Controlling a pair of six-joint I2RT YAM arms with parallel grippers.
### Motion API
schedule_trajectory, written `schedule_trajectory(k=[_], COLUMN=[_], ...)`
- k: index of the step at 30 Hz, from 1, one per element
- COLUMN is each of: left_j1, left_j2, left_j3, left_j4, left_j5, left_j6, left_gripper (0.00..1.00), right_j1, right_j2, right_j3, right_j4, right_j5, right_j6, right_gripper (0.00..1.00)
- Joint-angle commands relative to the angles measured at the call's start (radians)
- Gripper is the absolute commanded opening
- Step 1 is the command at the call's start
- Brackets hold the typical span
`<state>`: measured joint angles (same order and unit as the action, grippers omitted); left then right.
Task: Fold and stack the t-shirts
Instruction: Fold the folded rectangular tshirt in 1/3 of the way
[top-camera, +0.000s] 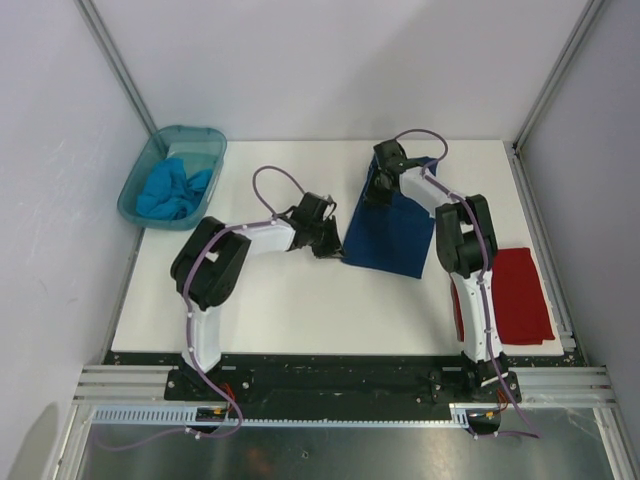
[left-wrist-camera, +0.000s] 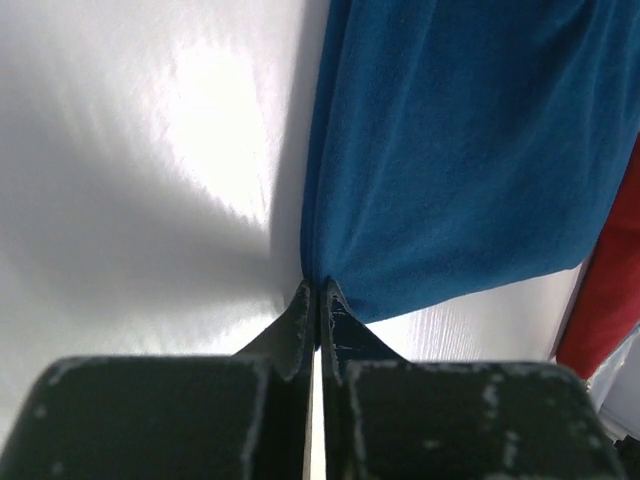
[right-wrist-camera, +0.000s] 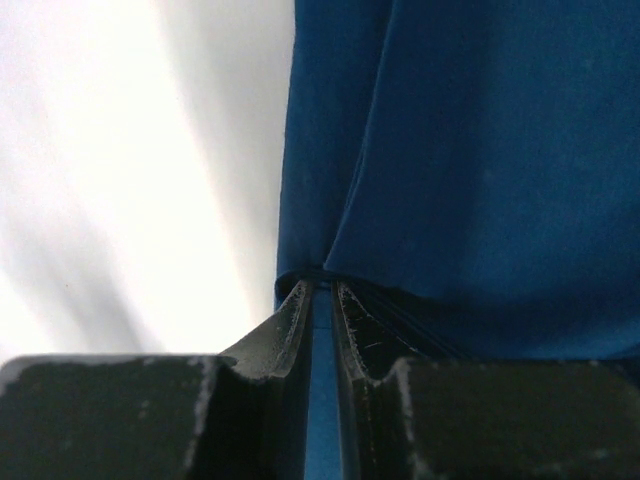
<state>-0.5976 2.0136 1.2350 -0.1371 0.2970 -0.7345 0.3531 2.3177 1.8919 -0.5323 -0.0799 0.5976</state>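
Note:
A dark blue t-shirt (top-camera: 388, 232) lies partly folded in the middle of the white table. My left gripper (top-camera: 332, 248) is shut on its near left corner, and the cloth (left-wrist-camera: 470, 150) spreads away from the closed tips (left-wrist-camera: 318, 292). My right gripper (top-camera: 376, 192) is shut on the far left edge of the same shirt (right-wrist-camera: 480, 150), with cloth pinched between the fingers (right-wrist-camera: 322, 285). A folded red t-shirt (top-camera: 520, 294) lies at the right edge of the table and shows in the left wrist view (left-wrist-camera: 610, 300).
A teal plastic bin (top-camera: 140, 190) at the far left corner holds crumpled light blue shirts (top-camera: 175, 188). Grey enclosure walls and metal posts surround the table (top-camera: 290, 310). The right arm reaches over the red shirt's left side.

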Motion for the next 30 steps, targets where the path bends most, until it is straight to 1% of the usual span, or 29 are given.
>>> schedule_trajectory(k=[1,6,12,16,19,22,26,30], left_j1=[0.002,0.008,-0.014,-0.025,-0.034,-0.05,-0.056,-0.057], left_j2=[-0.095,-0.254,-0.401,-0.495,-0.542,-0.553,-0.541,-0.533], left_j3=[-0.129,-0.305,-0.478,-0.559,-0.583,-0.588,-0.588,-0.582], left_j4=[-0.08,-0.077,-0.074,-0.069,-0.066,-0.061,-0.048,-0.035], left_j5=[-0.105,-0.148,-0.154,-0.152,-0.136,-0.122,-0.104,-0.081], left_j6=[-0.034,-0.094,-0.135,-0.167,-0.178,-0.18,-0.173,-0.161], left_gripper=[0.0,0.0,0.0,0.0,0.0,0.0,0.0,0.0], right_j1=[0.045,0.095,0.155,0.16,0.13,0.106,0.128,0.162], right_j2=[0.032,-0.003,-0.118,-0.257,-0.415,-0.593,-0.79,-0.984], right_j3=[0.062,0.005,-0.077,-0.157,-0.305,-0.472,-0.699,-0.948], right_j4=[-0.027,-0.011,-0.007,-0.034,-0.024,-0.041,-0.086,-0.083], right_j5=[-0.009,-0.032,-0.027,0.017,0.026,0.048,0.078,0.076], right_j6=[-0.035,-0.033,-0.039,-0.022,0.027,0.069,0.115,0.223], right_gripper=[0.17,0.19,0.33,0.38,0.4,0.4,0.4,0.39])
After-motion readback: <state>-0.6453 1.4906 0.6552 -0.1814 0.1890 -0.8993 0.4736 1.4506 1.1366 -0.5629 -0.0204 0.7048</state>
